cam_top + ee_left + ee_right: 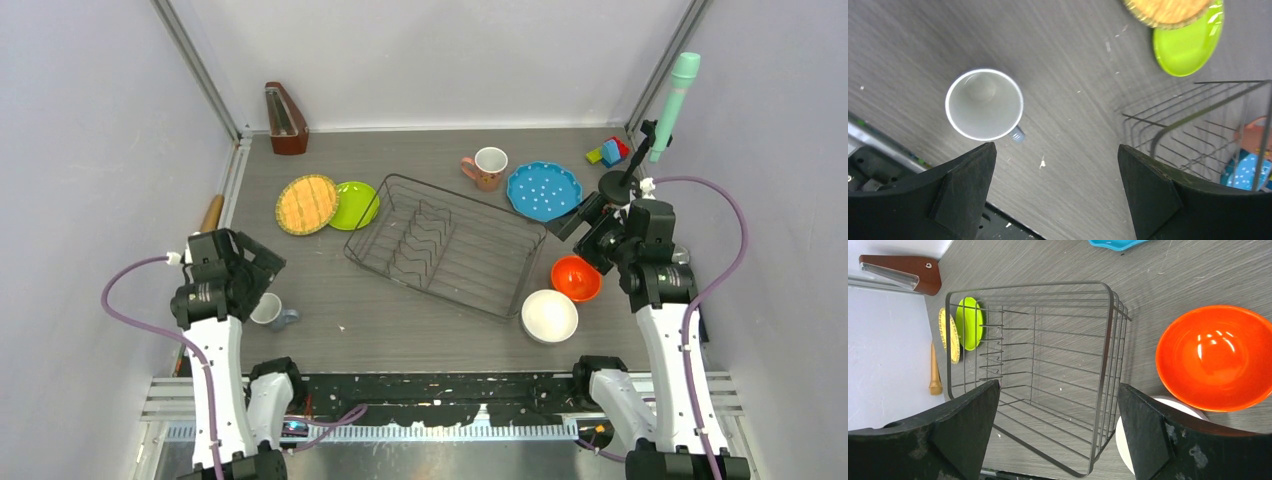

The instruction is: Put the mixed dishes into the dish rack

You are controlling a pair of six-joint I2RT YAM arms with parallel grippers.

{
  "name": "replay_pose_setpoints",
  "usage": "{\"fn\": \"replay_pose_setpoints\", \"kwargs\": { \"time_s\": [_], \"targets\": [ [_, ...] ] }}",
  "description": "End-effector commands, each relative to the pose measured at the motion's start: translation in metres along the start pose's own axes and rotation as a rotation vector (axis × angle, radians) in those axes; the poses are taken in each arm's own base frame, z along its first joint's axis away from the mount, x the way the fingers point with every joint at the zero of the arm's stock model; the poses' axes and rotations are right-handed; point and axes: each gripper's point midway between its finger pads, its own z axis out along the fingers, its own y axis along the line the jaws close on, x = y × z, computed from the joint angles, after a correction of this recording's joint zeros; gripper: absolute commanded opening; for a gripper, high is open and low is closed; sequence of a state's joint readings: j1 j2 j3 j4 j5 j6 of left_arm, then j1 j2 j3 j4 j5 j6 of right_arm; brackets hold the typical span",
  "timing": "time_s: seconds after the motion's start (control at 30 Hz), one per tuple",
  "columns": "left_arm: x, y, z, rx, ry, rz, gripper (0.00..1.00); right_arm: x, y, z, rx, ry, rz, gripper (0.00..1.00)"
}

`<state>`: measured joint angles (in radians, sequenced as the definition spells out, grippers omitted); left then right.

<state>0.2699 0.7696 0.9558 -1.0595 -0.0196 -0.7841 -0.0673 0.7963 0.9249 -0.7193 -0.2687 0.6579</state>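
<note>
Table (400,325): carrying the dish rack (445,245).
Left gripper (1055,150): hovering spread, near the small cup (984,104).
Right gripper (1058,385): hovering spread.
Care: straddling its wall before closing.

Right wrist view: a finger (1158,440) hides most of the white bowl (1124,442); the frame edge crops the blue plate (1115,243).

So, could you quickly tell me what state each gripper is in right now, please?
Left gripper: open, holding nothing.
Right gripper: open, holding nothing.
</note>
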Motion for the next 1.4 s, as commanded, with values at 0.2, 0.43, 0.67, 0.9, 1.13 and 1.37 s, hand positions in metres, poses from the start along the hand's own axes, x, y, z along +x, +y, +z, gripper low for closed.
{"fn": "replay_pose_setpoints", "kwargs": {
  "time_s": [0.2, 0.43, 0.67, 0.9, 1.13, 1.37],
  "targets": [
    [0.018, 0.025, 0.050, -0.191, 0.084, -0.146, 0.74, -0.001, 0.006, 0.007, -0.040, -0.003, 0.025, 0.92],
    [0.033, 0.040, 0.078, -0.349, 0.200, -0.138, 0.67, -0.001, 0.004, 0.014, -0.034, 0.001, 0.038, 0.92],
    [0.037, 0.046, 0.094, -0.409, 0.228, -0.136, 0.54, 0.001, 0.003, 0.016, -0.029, 0.015, 0.043, 0.90],
    [0.039, 0.039, 0.097, -0.371, 0.280, -0.069, 0.09, -0.002, 0.006, 0.017, -0.032, 0.016, 0.050, 0.89],
    [0.005, 0.002, 0.066, -0.201, 0.160, -0.072, 0.00, -0.006, 0.012, 0.020, -0.040, 0.029, 0.066, 0.89],
    [-0.014, -0.094, 0.024, 0.341, 0.106, -0.047, 0.00, -0.004, 0.039, 0.019, -0.165, 0.093, 0.091, 0.88]
  ]
}}
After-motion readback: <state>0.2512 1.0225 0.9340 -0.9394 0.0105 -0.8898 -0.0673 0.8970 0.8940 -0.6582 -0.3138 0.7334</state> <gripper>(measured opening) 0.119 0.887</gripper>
